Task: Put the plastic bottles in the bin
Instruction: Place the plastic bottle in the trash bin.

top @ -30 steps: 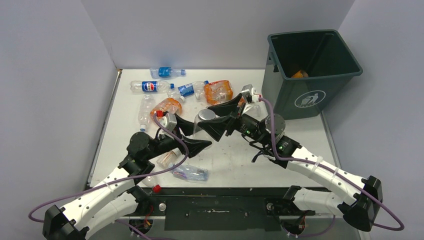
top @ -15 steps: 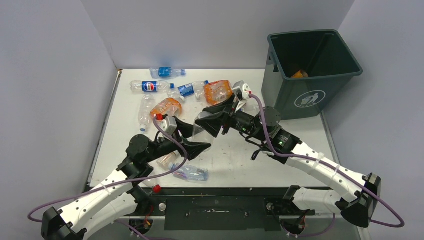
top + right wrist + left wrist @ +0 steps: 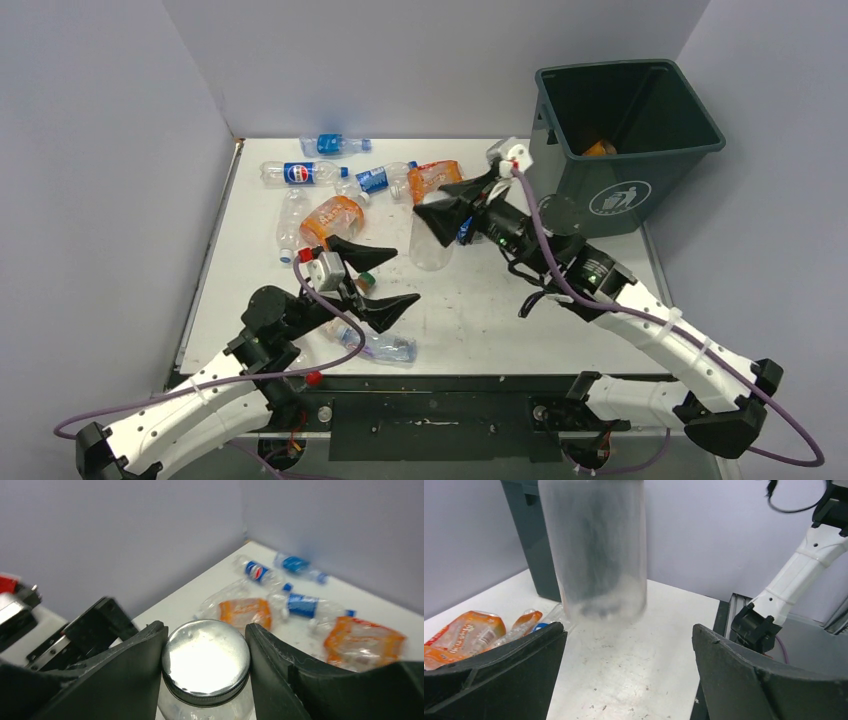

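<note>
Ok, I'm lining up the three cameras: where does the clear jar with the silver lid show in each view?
Top external: the clear jar is mid-table, held by the right gripper.
Left wrist: top centre, seen side-on and blurred.
Right wrist: bottom centre, lid facing the camera, gripped on both sides.
Shared landmark: the white table.

Left fingers [image 3: 355, 248] let go and spread wide, staying roughly in place, clear jar [image 3: 432, 250] now held by right fingers [image 3: 445, 208] alone
</note>
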